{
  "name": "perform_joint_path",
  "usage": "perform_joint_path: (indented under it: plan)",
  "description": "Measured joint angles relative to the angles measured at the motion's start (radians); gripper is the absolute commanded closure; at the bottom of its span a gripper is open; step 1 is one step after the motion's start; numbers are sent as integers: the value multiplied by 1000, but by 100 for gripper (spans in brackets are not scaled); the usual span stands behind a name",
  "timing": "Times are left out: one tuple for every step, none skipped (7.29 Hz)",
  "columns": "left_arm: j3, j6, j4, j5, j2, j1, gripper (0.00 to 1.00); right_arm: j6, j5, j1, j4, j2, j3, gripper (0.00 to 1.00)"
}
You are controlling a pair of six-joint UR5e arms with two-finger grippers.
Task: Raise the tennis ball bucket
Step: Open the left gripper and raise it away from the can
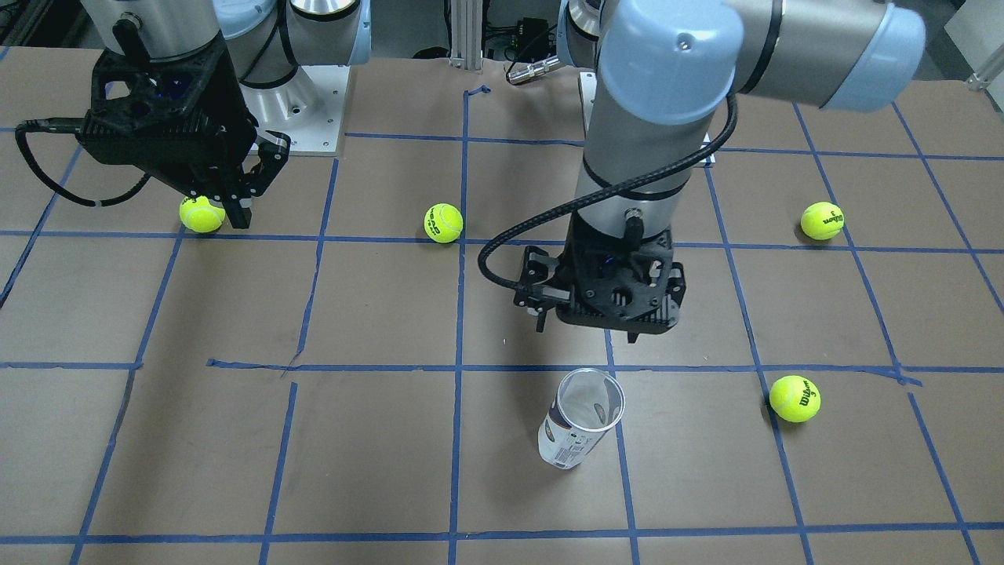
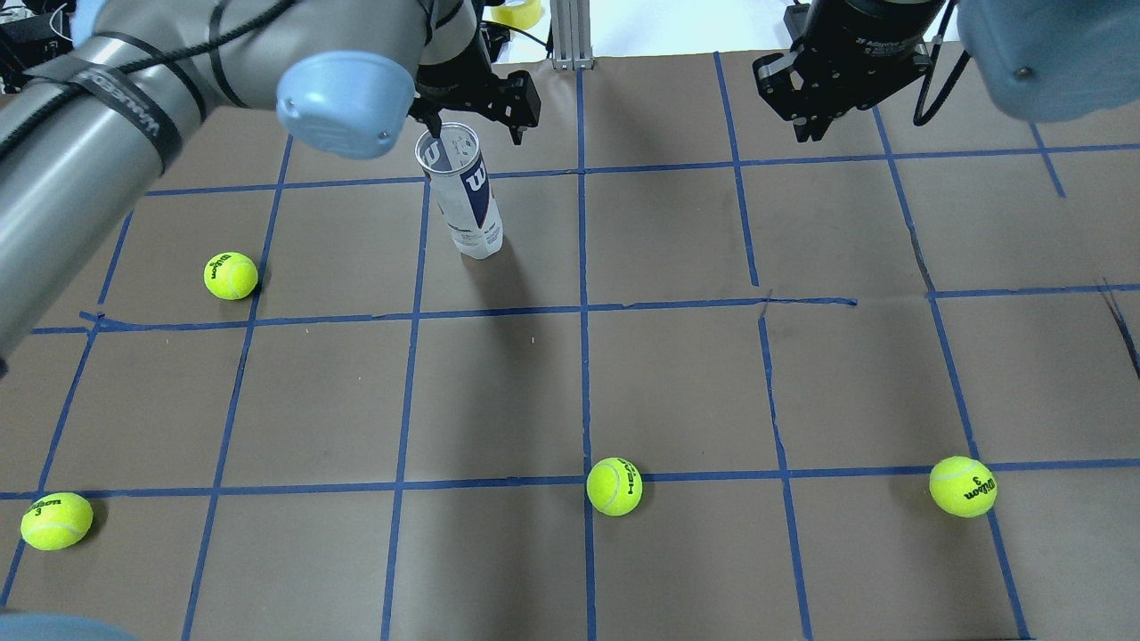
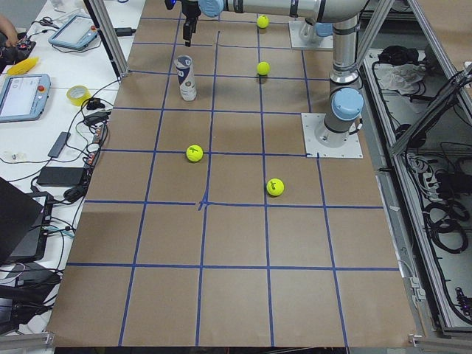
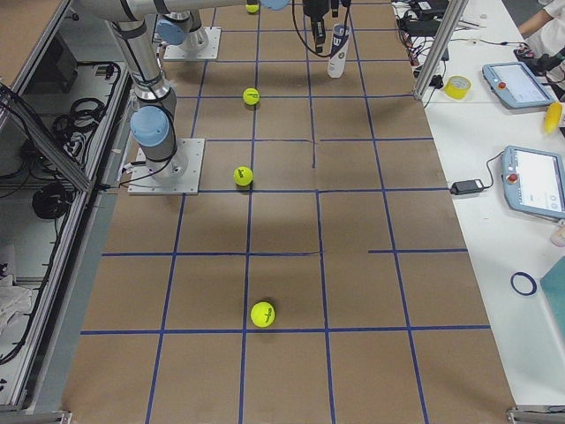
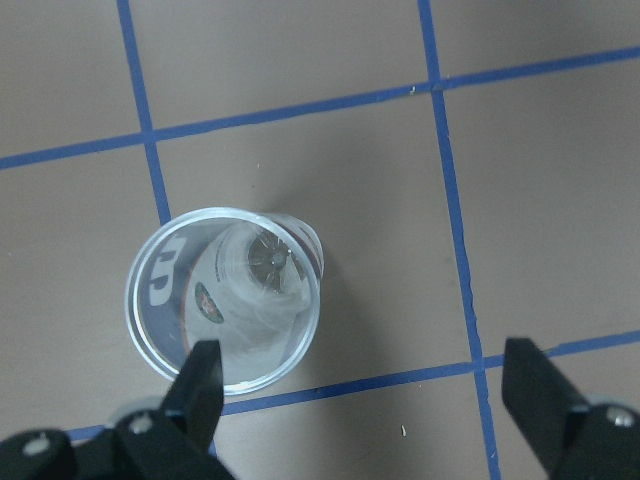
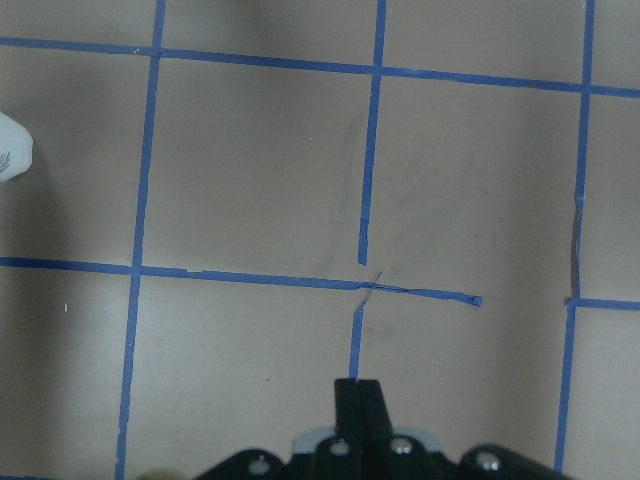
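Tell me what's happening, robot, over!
Left end effector open, above the tennis ball bucket. Right end effector shut, far off. Bucket upright, ungripped, empty. Nearest tennis ball lies apart from it.

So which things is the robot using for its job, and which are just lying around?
For the job:
the tennis ball bucket, upright and empty
the left pincer, open, hovering over it

Just lying about:
four tennis balls on the table
the right pincer, shut, holding nothing
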Motion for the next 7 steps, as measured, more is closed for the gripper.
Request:
perform_joint_path:
  plan:
    - [10,0,-81,12,34,33,0,1,-4,0,6,-2,0,26]
    - [4,5,-143,13,73,85,0,3,-7,0,10,-3,3,0]
    - [-19,19,-183,9,111,145,0,7,-8,0,13,-3,6,0]
    - [-68,45,-197,6,154,194,0,8,-9,0,17,-3,9,0]
    - [-119,71,-193,-4,193,222,0,8,-8,0,28,-4,10,0]
    - [-161,86,-179,-18,224,238,0,8,-5,-2,63,-3,11,0]
    - [-190,96,-171,-30,248,244,0,9,0,-9,108,-1,10,0]
